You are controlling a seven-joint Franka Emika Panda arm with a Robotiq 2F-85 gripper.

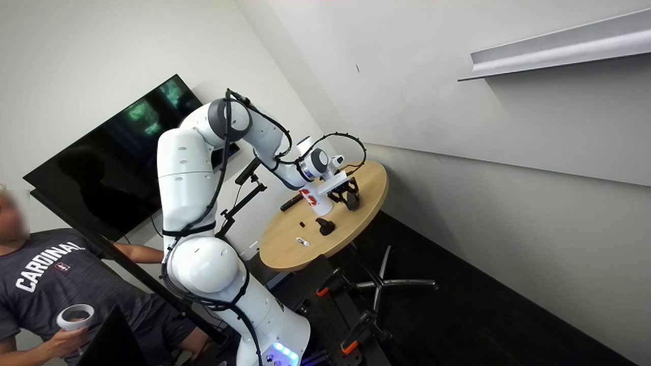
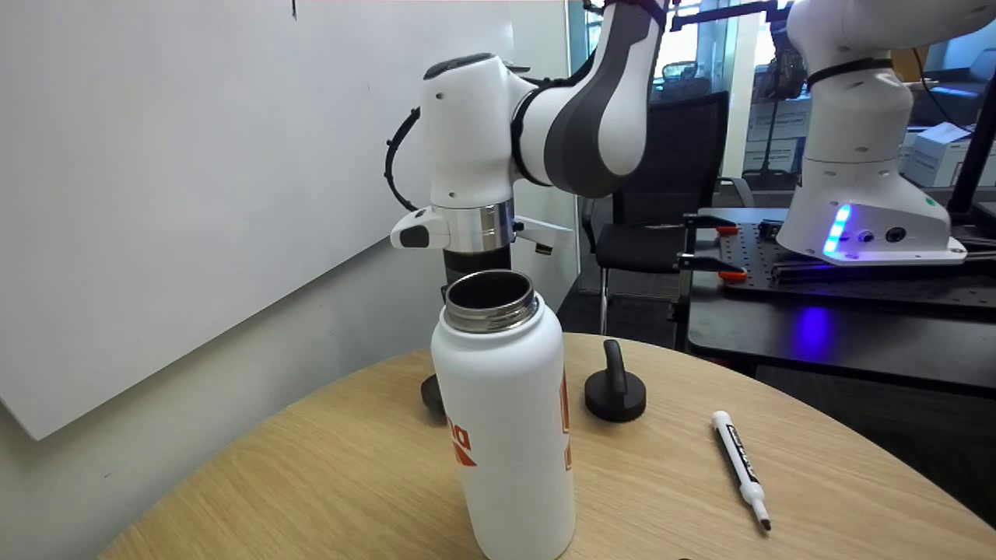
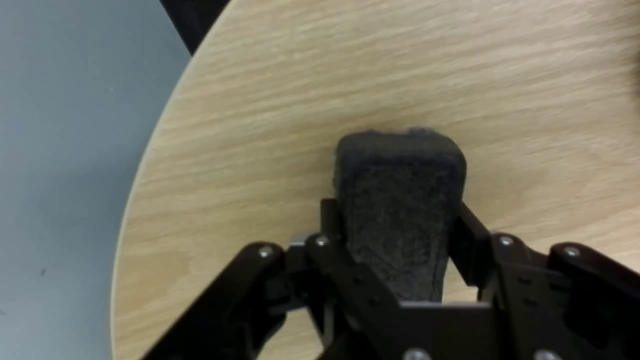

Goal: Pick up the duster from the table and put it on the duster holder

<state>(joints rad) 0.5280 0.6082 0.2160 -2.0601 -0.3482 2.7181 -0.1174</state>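
The duster [image 3: 400,210] is a dark oblong block in the wrist view. My gripper [image 3: 400,232] has one finger against each long side of it, shut on it. In an exterior view the gripper [image 1: 343,190] is over the far part of the round wooden table [image 1: 285,249], with the dark duster [image 1: 352,201] at its fingers. In an exterior view the bottle hides most of the gripper and duster; only a dark end [image 2: 432,395] shows. I cannot tell whether the duster touches the table. The duster holder [image 1: 564,51] is a long white ledge high on the wall.
A white-and-red open bottle [image 2: 506,435] stands close beside the gripper. A black lid with a loop [image 2: 615,389] and a white marker [image 2: 743,470] lie on the table. The white wall board [image 2: 194,194] runs close along the table. A person [image 1: 66,274] sits beyond the arm's base.
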